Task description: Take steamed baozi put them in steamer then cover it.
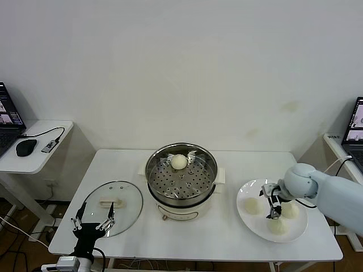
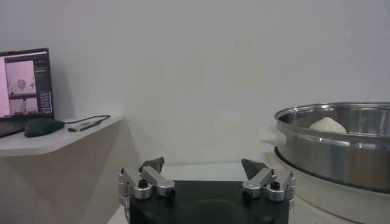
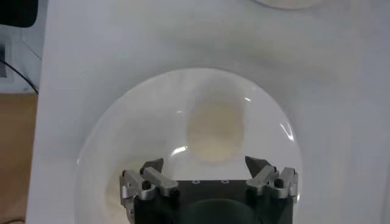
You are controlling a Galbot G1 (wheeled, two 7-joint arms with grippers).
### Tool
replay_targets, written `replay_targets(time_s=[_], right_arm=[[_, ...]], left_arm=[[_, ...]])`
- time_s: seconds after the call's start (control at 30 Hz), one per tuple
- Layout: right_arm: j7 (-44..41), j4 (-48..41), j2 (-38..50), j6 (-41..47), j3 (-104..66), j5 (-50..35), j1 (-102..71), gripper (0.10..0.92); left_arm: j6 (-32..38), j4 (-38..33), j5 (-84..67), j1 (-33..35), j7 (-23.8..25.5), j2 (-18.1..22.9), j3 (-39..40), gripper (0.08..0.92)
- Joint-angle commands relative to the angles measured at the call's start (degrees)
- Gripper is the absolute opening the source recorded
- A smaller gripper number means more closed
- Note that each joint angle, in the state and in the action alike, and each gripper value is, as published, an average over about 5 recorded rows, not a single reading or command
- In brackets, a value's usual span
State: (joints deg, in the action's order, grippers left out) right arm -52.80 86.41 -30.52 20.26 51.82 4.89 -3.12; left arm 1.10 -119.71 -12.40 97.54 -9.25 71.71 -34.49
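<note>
We think the right gripper (image 1: 271, 200), fingers wide and empty over the flat white plate (image 1: 299, 232), could press a soft cream-white bun (image 3: 214, 131) off-centre and roll it onto the surface. Three buns wait there; one bun (image 1: 178, 162) lies in the round shiny steel steamer (image 1: 152, 170). The clear glass lid (image 1: 127, 199) rests beside it, near the left gripper (image 1: 92, 221), also wide open.
</note>
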Motion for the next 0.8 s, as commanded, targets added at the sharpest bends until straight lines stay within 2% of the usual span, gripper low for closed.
replay_targets(time_s=[0.03,0.43,0.8], right_arm=[[0.3,-3.3,-2.7,-0.6,-2.8,1.0,-3.9,0.823],[1.0,-5.6,-5.9,-0.1,-3.2,1.2,-3.7,0.815],[0.7,-5.8,-5.9,0.7,-3.6,1.1,-3.6,0.64]], left_arm=[[0.1,0.1,0.0,-0.1,0.0,0.0,0.0,0.823],[0.2,0.6,0.3,-0.2,-0.1,0.1,-0.2,0.823],[0.2,0.5,0.3,-0.3,-0.1,0.1,-0.3,0.823]])
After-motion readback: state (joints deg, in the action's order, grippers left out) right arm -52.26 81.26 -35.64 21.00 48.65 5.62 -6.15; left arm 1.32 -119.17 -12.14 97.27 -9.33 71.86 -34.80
